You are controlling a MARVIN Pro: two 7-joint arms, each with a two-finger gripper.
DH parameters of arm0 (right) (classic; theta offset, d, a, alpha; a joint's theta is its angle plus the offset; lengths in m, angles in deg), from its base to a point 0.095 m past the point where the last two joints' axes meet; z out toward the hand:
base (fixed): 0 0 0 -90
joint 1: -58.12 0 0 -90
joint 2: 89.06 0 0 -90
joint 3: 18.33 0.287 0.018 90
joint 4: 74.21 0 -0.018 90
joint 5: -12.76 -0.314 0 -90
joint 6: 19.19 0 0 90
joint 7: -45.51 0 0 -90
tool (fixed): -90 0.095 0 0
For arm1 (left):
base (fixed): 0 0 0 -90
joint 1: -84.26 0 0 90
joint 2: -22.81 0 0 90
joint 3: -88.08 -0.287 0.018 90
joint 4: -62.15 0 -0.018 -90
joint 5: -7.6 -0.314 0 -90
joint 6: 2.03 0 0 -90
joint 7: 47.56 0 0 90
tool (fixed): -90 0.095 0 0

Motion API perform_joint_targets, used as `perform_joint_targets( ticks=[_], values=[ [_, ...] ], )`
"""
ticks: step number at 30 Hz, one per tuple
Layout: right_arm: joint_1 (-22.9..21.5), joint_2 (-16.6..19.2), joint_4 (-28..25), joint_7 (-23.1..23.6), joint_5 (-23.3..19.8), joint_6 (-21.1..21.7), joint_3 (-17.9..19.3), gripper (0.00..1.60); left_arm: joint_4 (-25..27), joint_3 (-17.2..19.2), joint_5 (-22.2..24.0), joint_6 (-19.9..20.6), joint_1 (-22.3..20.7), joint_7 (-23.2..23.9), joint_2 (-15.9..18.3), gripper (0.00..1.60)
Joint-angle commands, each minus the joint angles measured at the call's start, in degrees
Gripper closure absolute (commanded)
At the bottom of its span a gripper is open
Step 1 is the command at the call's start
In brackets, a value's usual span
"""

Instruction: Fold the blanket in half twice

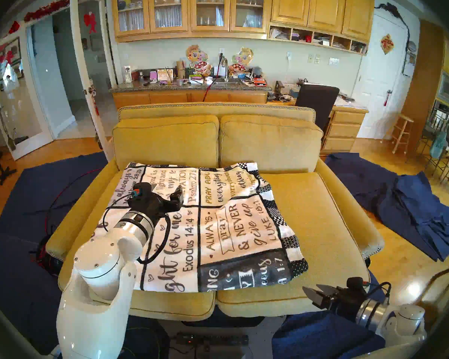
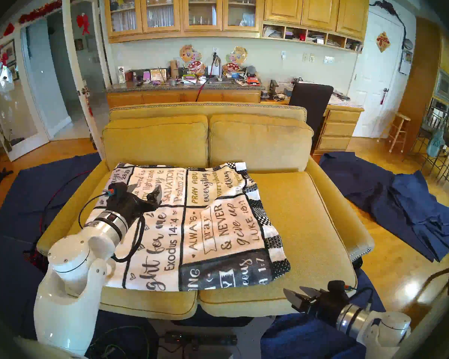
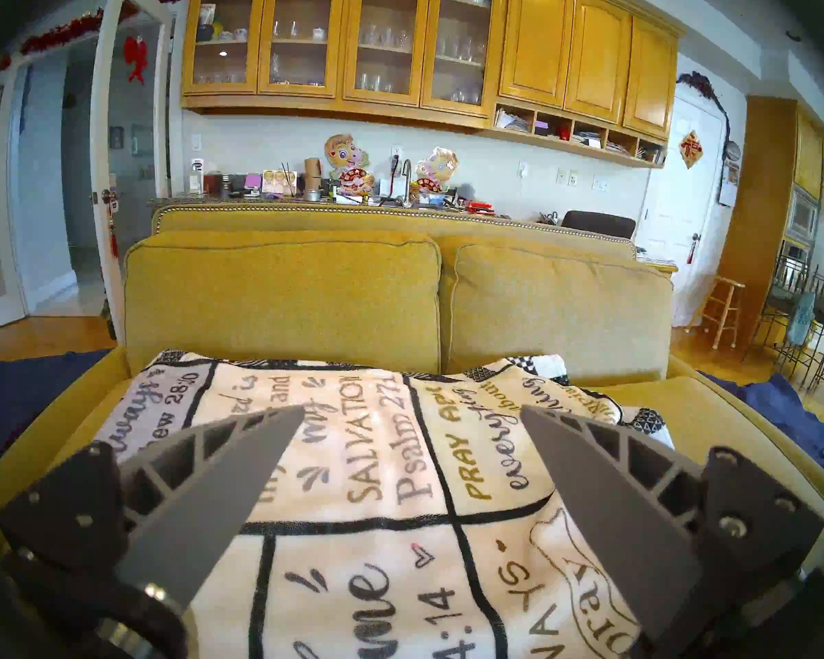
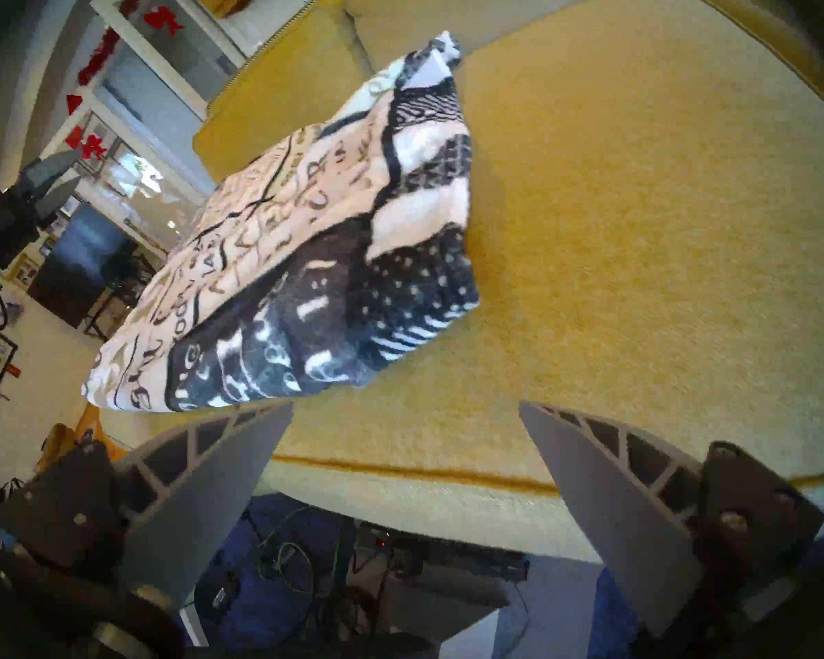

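The soft white fleece blanket (image 1: pixel 205 226) printed with black and tan scripture lettering, black grid lines and a black-and-white patchwork border lies folded on the seat of the mustard-yellow fabric sofa (image 1: pixel 329 236), covering the left cushion and lapping onto the right one. Its top layer is wrinkled, with a diagonal crease running toward the far right corner, and a dark grey panel with white lettering shows at the near right corner. The near edge sits close to the seat's front.

The left gripper (image 1: pixel 167 192) hangs over the blanket's far left part, its fingers (image 3: pixel 239 491) spread wide with nothing between them. The right gripper (image 1: pixel 314 293) hangs off the sofa's near right front edge, fingers (image 4: pixel 224 482) also wide apart and empty, clear of the blanket.

Plain navy blue cloths (image 1: pixel 410 208) lie on the wooden floor right and left of the sofa.
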Motion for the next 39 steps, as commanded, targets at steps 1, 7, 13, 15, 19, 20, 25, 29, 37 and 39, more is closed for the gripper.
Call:
perform_joint_targets(
  ticks=[1, 7, 13, 15, 19, 20, 25, 29, 37, 39],
  values=[
    [-5.2, 1.6, 0.6, -2.0, -1.2, -0.5, -1.6, 0.0, 1.8, -0.1, 0.0, -0.8, -1.1, 0.0, -0.1, 0.0],
    [-9.7, 0.2, 3.5, -4.4, -1.8, 1.0, -2.6, 0.0, 1.8, -0.1, -0.1, -0.8, -1.1, 0.1, -0.2, 0.0],
    [-12.1, 0.7, 5.7, -5.0, -3.0, 2.0, -3.4, 0.0, 1.8, 0.0, -0.2, -0.8, -1.1, 0.2, -0.3, 0.0],
    [-12.6, 0.9, 5.9, -5.2, -3.2, 2.3, -3.6, 0.0, 1.8, 0.0, -0.2, -0.8, -1.1, 0.2, -0.4, 0.0],
    [-13.6, 1.4, 6.5, -5.1, -3.4, 3.2, -4.4, 0.0, 1.8, 0.0, -0.3, -0.8, -1.1, 0.3, -0.4, 0.0],
    [-13.8, 1.6, 6.7, -5.0, -3.5, 3.5, -4.6, 0.0, 1.8, 0.0, -0.3, -0.8, -1.1, 0.3, -0.4, 0.0],
    [-15.4, 2.0, 8.1, -4.7, -4.2, 6.2, -5.9, 0.0, 1.8, 0.0, -0.4, -0.8, -1.1, 0.4, -0.5, 0.0],
    [-16.3, 2.5, 9.2, -4.9, -3.4, 7.7, -8.1, 0.0, 1.8, 0.1, -0.5, -0.8, -1.1, 0.4, -0.6, 0.0],
    [-17.5, 2.7, 10.5, -5.7, -2.8, 8.5, -9.8, 0.0, 1.8, 0.1, -0.6, -0.8, -1.1, 0.6, -0.7, 0.0],
    [-18.1, 2.6, 10.8, -5.8, -2.8, 8.5, -10.1, 0.0, 1.8, 0.1, -0.6, -0.7, -1.1, 0.6, -0.7, 0.0]
  ],
)
